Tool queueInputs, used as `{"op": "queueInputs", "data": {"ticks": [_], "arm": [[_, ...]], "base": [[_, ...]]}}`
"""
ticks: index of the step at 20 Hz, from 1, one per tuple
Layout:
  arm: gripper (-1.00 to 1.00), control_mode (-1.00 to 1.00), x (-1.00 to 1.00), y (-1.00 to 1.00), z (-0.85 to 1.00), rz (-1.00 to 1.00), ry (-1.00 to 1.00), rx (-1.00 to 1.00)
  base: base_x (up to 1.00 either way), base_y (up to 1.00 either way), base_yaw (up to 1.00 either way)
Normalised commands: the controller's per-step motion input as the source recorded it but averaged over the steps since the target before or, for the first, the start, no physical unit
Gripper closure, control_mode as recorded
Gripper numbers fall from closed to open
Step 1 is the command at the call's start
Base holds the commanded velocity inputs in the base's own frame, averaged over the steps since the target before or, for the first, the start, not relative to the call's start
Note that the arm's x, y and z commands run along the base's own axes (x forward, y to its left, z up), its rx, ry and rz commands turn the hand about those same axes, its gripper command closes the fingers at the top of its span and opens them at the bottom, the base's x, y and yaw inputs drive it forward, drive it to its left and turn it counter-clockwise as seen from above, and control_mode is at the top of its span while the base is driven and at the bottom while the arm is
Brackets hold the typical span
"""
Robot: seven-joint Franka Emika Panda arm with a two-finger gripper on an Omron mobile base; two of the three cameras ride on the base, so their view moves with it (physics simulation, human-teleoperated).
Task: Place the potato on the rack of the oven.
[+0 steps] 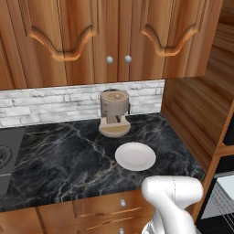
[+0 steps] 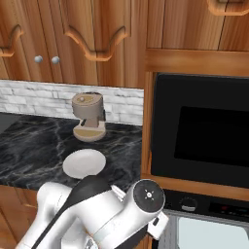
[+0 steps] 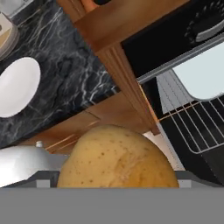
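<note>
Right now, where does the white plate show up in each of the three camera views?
Left base view: the white plate lies right of centre on the black counter, in front of the coffee machine.
Right base view: the plate is at centre left, just above the arm.
Hand view: the plate sits at the left edge.
Shared landmark: the coffee machine behind the plate.

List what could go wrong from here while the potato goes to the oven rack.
1. In the hand view the potato sits so close that it covers the fingertips; the grip cannot be checked, so it might slip on the way.
2. The rack lies inside the oven behind the wooden post; a swing toward it could clip that post.
3. The rack is thin wires; a roundish potato released high may roll off.
</note>
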Motion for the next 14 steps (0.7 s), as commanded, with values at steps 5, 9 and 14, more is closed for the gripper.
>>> {"op": "queueInputs", "data": {"ticks": [5,9,14], "arm": [[1.0,-1.0,0.0,-0.8,-0.74,0.07,-0.12,0.01],[1.0,-1.0,0.03,-0.64,-0.81,0.05,-0.19,-0.01],[1.0,-1.0,0.11,-0.73,-0.69,0.02,-0.12,-0.05]], "base": [[0.0,0.0,0.0],[0.0,0.0,0.0],[0.0,0.0,0.0]]}}
